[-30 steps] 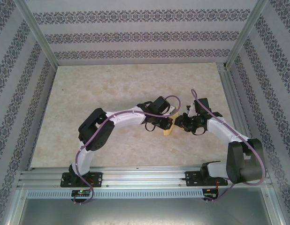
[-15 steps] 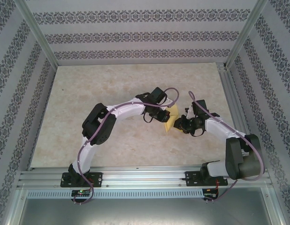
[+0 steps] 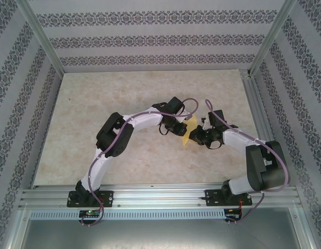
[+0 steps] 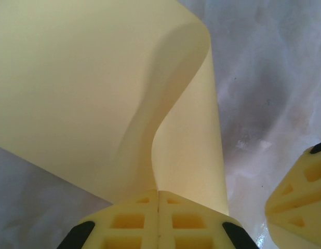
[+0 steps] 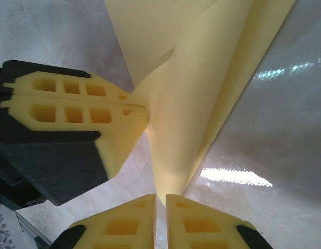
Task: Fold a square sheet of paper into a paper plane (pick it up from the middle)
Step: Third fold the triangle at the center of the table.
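The square sheet of paper (image 3: 189, 130) is pale yellow and hangs curled between my two grippers, above the middle of the table. My left gripper (image 3: 182, 129) is shut on it; in the left wrist view the fingers (image 4: 134, 220) press together on an edge of the sheet (image 4: 88, 93), which bends upward. In the right wrist view my right gripper (image 5: 160, 199) shows a thin slit between its fingers, and a lower tip of the paper (image 5: 191, 104) reaches the mouth of that slit. The left gripper (image 5: 135, 104) pinches the sheet at the left there.
The pale marbled tabletop (image 3: 124, 93) lies under both arms. Aluminium posts (image 3: 43, 39) and patterned walls enclose it on three sides. A metal rail (image 3: 160, 194) carrying the arm bases runs along the near edge. One right finger (image 4: 301, 202) shows in the left wrist view.
The left arm has carried the paper a little further from the bases. The right gripper has followed it and narrowed its jaws to a slit.
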Controlling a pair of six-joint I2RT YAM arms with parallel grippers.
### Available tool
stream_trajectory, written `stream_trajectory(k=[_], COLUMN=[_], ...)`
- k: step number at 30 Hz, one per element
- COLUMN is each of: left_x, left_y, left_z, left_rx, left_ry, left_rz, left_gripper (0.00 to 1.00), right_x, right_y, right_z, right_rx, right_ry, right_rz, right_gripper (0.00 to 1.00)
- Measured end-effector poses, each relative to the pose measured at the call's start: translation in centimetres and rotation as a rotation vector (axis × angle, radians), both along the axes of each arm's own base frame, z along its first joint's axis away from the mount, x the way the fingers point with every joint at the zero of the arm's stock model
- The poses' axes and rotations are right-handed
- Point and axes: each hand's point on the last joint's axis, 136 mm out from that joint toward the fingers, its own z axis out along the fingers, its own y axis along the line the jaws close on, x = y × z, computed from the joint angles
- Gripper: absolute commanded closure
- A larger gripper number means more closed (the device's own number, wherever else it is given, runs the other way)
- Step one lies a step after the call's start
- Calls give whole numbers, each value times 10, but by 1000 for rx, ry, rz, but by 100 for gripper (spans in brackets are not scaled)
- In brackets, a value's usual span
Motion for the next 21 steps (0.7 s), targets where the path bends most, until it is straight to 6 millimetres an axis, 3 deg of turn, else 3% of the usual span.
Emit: stream_trajectory(k=[8,21], left_x=[15,14], left_y=[-5,-3], left_z=[13,-4], left_rx=[-24,16], left_ry=[-35,-12], left_rz=[-10,-35], left_gripper=[91,91], right_x=[7,14], right_y=[5,10], right_z=[-2,-11], right_rx=[38,74], right_ry=[-5,6], right_rz=[-19,-39], right_gripper=[86,87])
